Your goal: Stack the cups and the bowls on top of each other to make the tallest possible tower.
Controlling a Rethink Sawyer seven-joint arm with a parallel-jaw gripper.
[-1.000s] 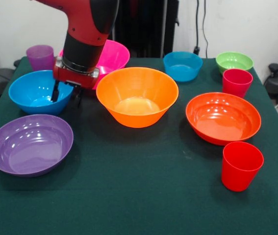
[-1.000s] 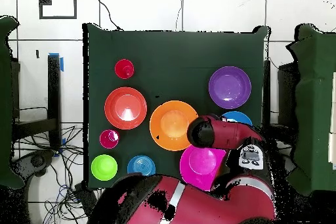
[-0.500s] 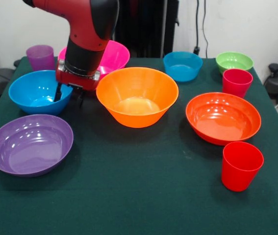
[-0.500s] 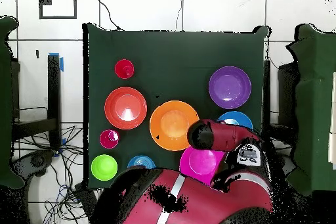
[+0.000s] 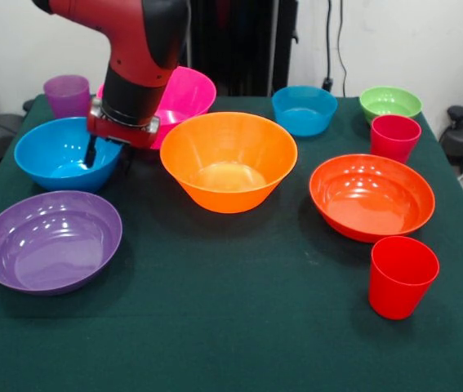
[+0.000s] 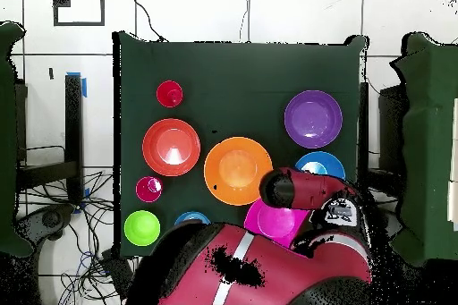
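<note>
My gripper (image 5: 107,155) is open and hangs over the right rim of the medium blue bowl (image 5: 55,155), one finger inside it and one outside. The large purple bowl (image 5: 50,239) lies in front of it, the orange bowl (image 5: 228,159) to its right, and the pink bowl (image 5: 186,91) behind the arm. The red-orange bowl (image 5: 371,196), small blue bowl (image 5: 304,109) and green bowl (image 5: 390,102) stand apart on the right. Two red cups (image 5: 402,276) (image 5: 394,137) and the purple cup (image 5: 67,95) stand upright. Nothing is stacked.
The green table (image 5: 231,327) has bare cloth along its front. In the overhead view the arm (image 6: 304,190) covers the pink bowl's edge and most of the medium blue bowl (image 6: 315,164). Cables and a chair lie beyond the table edges.
The gripper has shifted slightly left and down along the medium blue bowl's rim. The bowls and cups have not moved.
</note>
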